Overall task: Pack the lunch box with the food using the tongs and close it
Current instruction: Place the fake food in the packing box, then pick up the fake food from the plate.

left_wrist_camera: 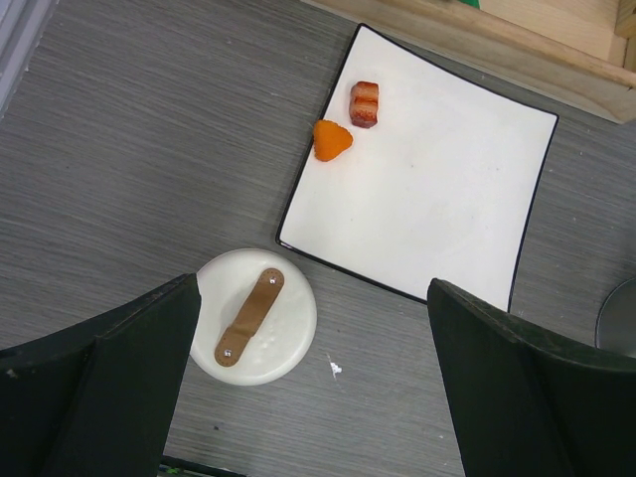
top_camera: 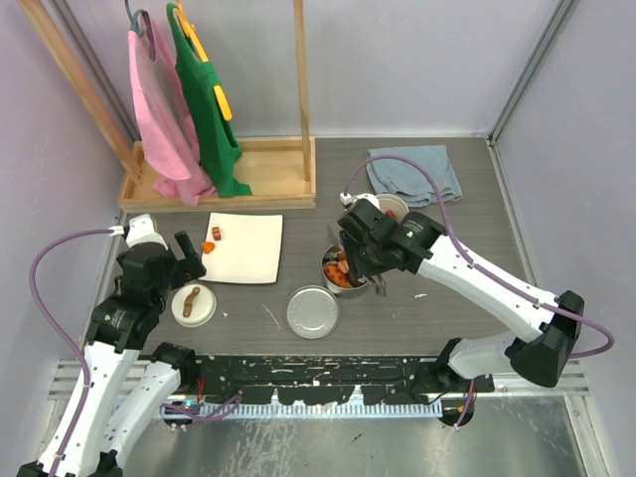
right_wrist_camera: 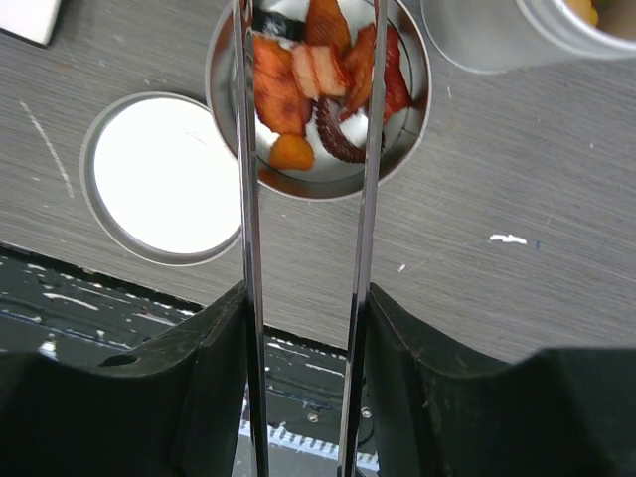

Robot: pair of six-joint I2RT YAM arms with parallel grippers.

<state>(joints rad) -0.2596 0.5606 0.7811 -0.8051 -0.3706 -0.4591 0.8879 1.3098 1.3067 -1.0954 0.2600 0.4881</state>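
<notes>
My right gripper [right_wrist_camera: 306,308] is part open, holding the tongs [right_wrist_camera: 245,199], one finger pressing each slim metal arm from outside. The arms stand apart and reach over the steel tin [right_wrist_camera: 221,109], which holds orange, red and dark food [right_wrist_camera: 298,84]. The tin [top_camera: 328,266] sits mid-table under the right gripper [top_camera: 354,258]. Its flat steel lid [top_camera: 312,311] lies just to the left. The white tub [right_wrist_camera: 477,40] stands behind the tin. My left gripper [left_wrist_camera: 313,388] hangs open above the table beside the white lid [left_wrist_camera: 255,316] with the brown handle. Two food pieces, orange [left_wrist_camera: 331,140] and red [left_wrist_camera: 364,103], lie on the white plate [left_wrist_camera: 437,179].
A wooden rack [top_camera: 248,174] with pink and green garments stands at the back left. A blue cloth [top_camera: 414,172] lies at the back right, behind the tub. The table's near edge with a black rail [top_camera: 318,383] runs between the arm bases.
</notes>
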